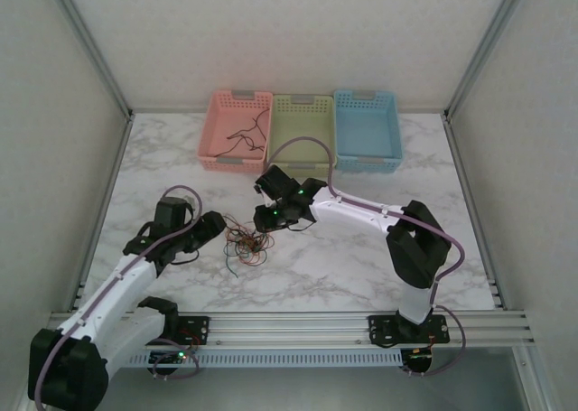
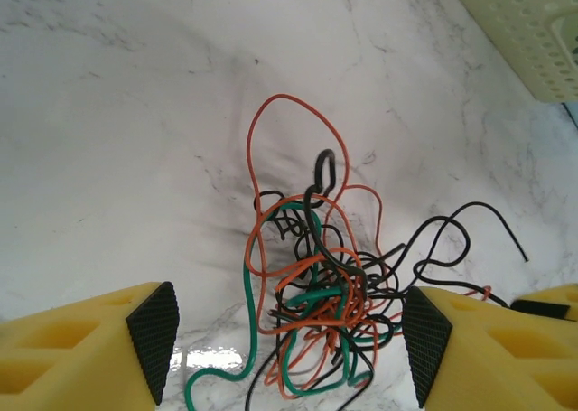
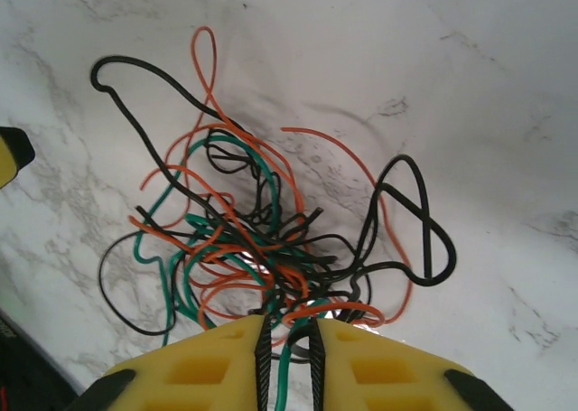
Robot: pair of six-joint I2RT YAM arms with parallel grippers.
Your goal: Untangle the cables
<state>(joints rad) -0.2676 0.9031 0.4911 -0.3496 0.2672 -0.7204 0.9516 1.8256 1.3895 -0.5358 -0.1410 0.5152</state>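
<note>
cables (image 3: 262, 257): smooth, slightly glossy plastic sheath
table (image 2: 108, 113): polished marble-look top
green basket (image 1: 302, 99): matt perforated plastic

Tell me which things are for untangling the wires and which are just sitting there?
For the job:
- cables, tangled in a pile
- right gripper, pinching some strands
- left gripper, open, facing the pile

Just sitting there:
- pink basket
- green basket
- blue basket

Cables (image 1: 248, 241) mid-table (image 1: 361, 266), baskets behind.
The tangle lies between the left gripper (image 1: 220, 228), on its left, and the right gripper (image 1: 269, 219), just behind and to its right. At the back edge stand the left basket (image 1: 213, 129), holding a loose cable (image 1: 247, 133), the middle basket (image 1: 302, 99) and the right basket (image 1: 368, 164), side by side.
</note>
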